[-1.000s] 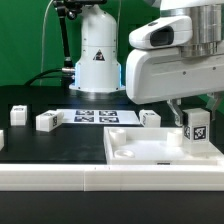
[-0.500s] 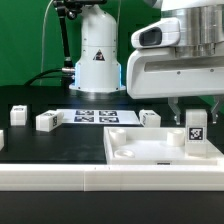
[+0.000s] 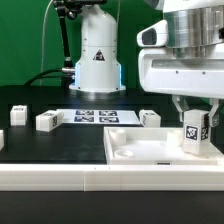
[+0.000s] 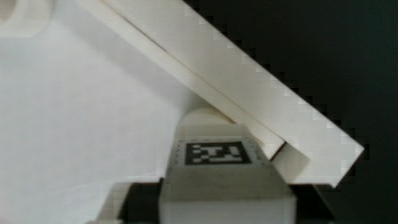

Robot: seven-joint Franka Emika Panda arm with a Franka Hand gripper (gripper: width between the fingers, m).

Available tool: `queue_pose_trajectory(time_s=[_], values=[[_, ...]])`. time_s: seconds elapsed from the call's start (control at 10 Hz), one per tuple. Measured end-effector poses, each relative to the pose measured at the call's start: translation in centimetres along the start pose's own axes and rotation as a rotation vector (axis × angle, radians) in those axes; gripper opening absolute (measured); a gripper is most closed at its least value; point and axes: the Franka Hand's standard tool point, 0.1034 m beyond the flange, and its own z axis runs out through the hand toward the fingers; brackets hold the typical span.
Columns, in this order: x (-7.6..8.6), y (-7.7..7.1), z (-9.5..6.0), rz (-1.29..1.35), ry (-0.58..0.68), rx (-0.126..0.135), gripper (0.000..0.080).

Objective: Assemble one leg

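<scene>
Gripper (image 3: 196,116) is closed tight around the leg (image 3: 195,131), a chunky white block with a black-and-white square tag. I see it upright at the smooth white panel's (image 3: 140,150) three o'clock edge.

No words or numbers can be read. Square black-and-white tags mark the leg (image 3: 195,127), the marker board (image 3: 96,117) and a block (image 3: 46,121) beside that board; behind the board, the robot base (image 3: 98,75) bears a triangle sign.

White leg (image 3: 196,144); black-and-white tag (image 3: 193,127)
</scene>
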Motion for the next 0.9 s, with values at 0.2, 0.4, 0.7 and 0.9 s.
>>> queue_pose_trajectory(time_s=[0.2, 0.4, 0.7, 0.9], values=[[0.08, 0.01, -0.01, 0.052, -0.007, 0.005, 0.0295], [0.03, 0.0, 0.04, -0.017, -0.007, 0.005, 0.0478], [0.09, -0.08, 0.09, -0.27, -0.01, -0.006, 0.0638], [0.0, -0.23, 0.16, -0.477, -0.017, -0.013, 0.0646]])
